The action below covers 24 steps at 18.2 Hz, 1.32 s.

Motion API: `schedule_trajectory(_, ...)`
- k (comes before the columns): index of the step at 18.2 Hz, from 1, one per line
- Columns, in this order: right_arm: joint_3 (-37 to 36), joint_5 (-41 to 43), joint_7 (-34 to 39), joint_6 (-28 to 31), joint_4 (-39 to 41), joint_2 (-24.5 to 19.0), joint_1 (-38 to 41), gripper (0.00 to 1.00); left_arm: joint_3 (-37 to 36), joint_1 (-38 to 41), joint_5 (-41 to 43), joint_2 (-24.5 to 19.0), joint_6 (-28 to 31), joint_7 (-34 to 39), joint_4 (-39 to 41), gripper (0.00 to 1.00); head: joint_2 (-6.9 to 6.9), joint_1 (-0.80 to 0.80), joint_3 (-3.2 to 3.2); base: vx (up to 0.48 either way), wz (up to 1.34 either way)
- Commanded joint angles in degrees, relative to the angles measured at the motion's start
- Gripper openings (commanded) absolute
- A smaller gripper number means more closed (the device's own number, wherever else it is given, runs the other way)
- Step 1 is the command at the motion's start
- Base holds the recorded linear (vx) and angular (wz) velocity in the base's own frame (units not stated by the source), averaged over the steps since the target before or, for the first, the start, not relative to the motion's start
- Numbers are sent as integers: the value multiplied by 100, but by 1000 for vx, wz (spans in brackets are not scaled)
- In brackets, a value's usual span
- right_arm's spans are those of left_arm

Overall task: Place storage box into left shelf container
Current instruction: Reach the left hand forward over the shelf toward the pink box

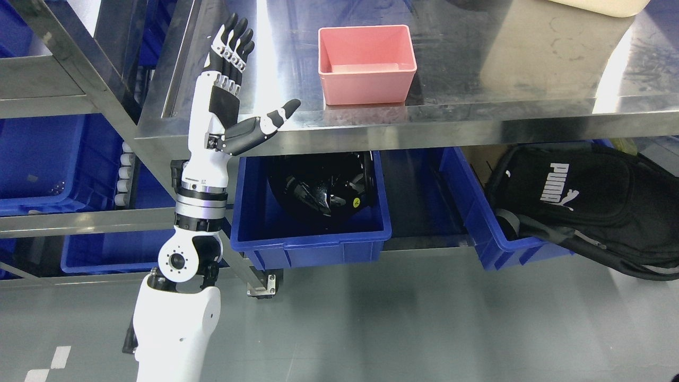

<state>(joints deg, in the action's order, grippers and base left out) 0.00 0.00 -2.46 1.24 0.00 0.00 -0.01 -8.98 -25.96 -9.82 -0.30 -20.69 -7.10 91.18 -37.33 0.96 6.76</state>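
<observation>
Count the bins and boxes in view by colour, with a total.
Pink storage box: 1, on the steel table top.
Blue bins: about 8, at.
Total: about 9

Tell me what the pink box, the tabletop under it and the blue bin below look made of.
Pink box: likely molded plastic, matte, thin even walls. Tabletop: apparently stainless steel, brushed, showing reflections and glare. Blue bin: probably rigid plastic, slightly glossy, with a thick rolled rim.
</observation>
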Motion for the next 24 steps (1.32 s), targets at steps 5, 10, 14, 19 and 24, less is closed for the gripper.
schedule_trajectory(5,-26,-9,0,-1,100,100,54,100,607,-565,6,-70,362,-360,-82,100,0,0,0,0,0)
schedule_trajectory(10,-26,-9,0,-1,100,100,54,100,1013,-1823,50,-1171,1067,-2258,-671,100,0,0,0,0,0)
schedule_trajectory(14,-26,-9,0,-1,100,100,54,100,190,-2561,137,-1991,1075,-2489,-909,100,0,0,0,0,0)
schedule_trajectory(19,-26,-9,0,-1,100,100,54,100,-1278,-3195,688,-2256,1530,-3602,-953,100,0,0,0,0,4)
schedule_trajectory(24,-26,-9,0,-1,100,100,54,100,-1510,-3599,1780,-1475,2051,-5223,-1611,99,0,0,0,0,0)
